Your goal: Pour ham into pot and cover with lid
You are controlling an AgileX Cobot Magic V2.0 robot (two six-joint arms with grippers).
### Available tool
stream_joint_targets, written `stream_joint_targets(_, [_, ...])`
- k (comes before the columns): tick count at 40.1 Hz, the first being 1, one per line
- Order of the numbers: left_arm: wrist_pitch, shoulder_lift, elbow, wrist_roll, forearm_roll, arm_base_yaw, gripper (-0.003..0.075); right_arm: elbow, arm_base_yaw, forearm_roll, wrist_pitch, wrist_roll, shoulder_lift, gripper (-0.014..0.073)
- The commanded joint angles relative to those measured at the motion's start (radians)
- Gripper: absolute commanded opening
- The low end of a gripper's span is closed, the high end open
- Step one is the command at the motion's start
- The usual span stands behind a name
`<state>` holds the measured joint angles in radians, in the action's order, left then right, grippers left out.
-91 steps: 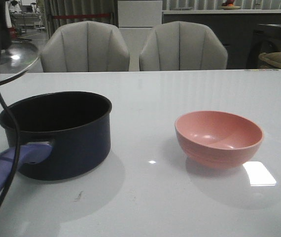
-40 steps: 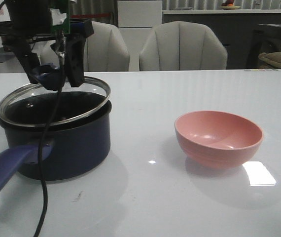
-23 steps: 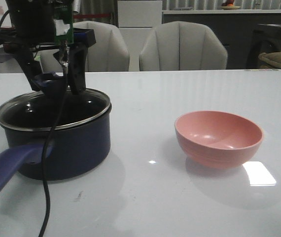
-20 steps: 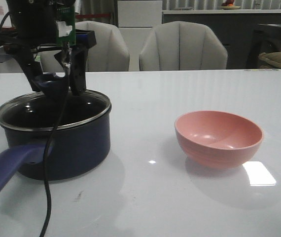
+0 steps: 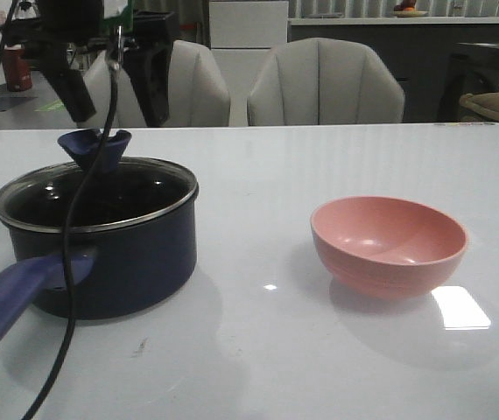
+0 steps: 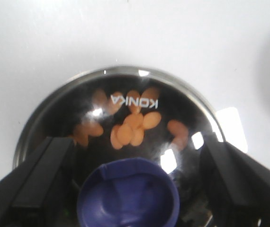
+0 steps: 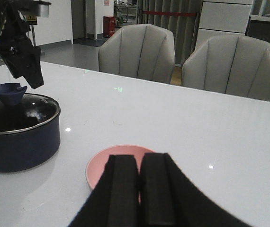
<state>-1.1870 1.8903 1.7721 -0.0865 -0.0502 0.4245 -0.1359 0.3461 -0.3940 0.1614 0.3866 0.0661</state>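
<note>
The dark navy pot point(image 5: 109, 249) stands at the table's left, its purple-blue handle point(image 5: 9, 297) pointing toward the front. The glass lid point(image 5: 92, 197) sits flat on the pot's rim, its blue knob point(image 5: 96, 147) upright. My left gripper point(image 5: 114, 92) is open just above the knob, a finger on each side, touching nothing. In the left wrist view the orange-pink ham point(image 6: 132, 130) shows through the lid point(image 6: 182, 101) inside the pot, beyond the knob point(image 6: 128, 196). My right gripper point(image 7: 139, 189) is shut and empty, in front of the empty pink bowl point(image 7: 104, 163).
The pink bowl point(image 5: 390, 245) stands right of centre on the white table point(image 5: 258, 350). Two grey chairs point(image 5: 324, 83) stand behind the far edge. The left arm's black cable point(image 5: 70, 289) hangs down in front of the pot.
The left gripper lowered the lid onto the pot, then let go of the knob, opened and rose a little. Bowl and pot have not moved.
</note>
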Motion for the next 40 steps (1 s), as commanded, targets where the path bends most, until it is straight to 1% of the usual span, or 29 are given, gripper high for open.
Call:
stream_joint_targets(1, [0.015,-0.100,0.046,-0.001,-0.007,0.007,0.0565,-0.027,-0.001,-0.004,-0.083,0.000,0.009,0.0159])
stream_joint_targets(7, [0.010,-0.189,0.026,-0.001,-0.005,0.007,0.0565,-0.027,-0.001,-0.004,-0.083,0.000,0.009,0.0159])
stream_joint_targets(14, [0.077,-0.368,-0.098,-0.001,-0.005,0.007,0.0565,-0.027,-0.001,-0.004,-0.083,0.000,0.009,0.0159])
stream_joint_targets(18, [0.134,-0.498,-0.209,-0.001,-0.005,0.007,0.0565,-0.027,-0.001,-0.004,-0.083,0.000,0.009,0.0159])
stream_joint_targets(32, [0.399,-0.946,-0.686,-0.001,-0.007,0.007,0.0565,-0.027,-0.001,-0.004,-0.083,0.000,0.009,0.0159])
stream_joint_targets(40, [0.506,-1.213,-0.922,-0.001,-0.007,0.007,0.0565,-0.027,-0.001,-0.004,-0.083,0.000,0.009,0.0159])
